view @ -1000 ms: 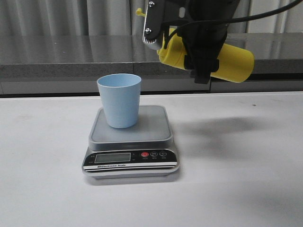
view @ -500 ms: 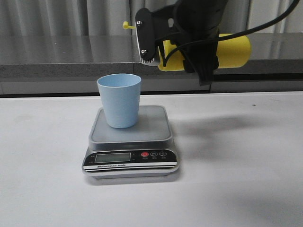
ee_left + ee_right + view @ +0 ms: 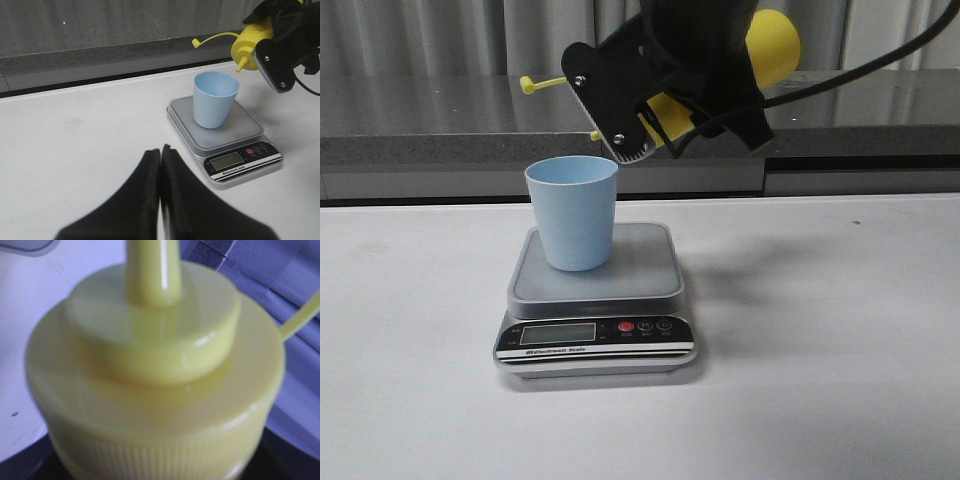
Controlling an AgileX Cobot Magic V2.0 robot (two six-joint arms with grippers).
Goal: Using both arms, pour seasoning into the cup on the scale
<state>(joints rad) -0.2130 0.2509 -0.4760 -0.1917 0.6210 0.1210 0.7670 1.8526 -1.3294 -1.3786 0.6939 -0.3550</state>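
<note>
The pale blue cup (image 3: 572, 210) stands upright on the grey platform of the scale (image 3: 640, 275), towards its left. My right gripper (image 3: 655, 112) is shut on the yellow seasoning bottle (image 3: 770, 45), held tilted above and right of the cup. The nozzle (image 3: 595, 135) points down-left, just above the cup's right rim, and the cap strap (image 3: 528, 85) sticks out left. In the right wrist view the bottle's cap (image 3: 150, 365) fills the frame. My left gripper (image 3: 161, 150) is shut and empty over the table, in front and left of the scale (image 3: 250, 127) and cup (image 3: 214, 100).
The scale's black front panel (image 3: 595, 335) with LCD and red button faces the camera. A grey stone ledge (image 3: 420, 150) runs along the back of the white table (image 3: 820, 380). The right arm's black cable (image 3: 880, 60) hangs at the upper right.
My right gripper has tipped the bottle further: the nozzle has swung down and left to the cup's rim, and the bottle's base has risen. The cup and scale have not moved.
</note>
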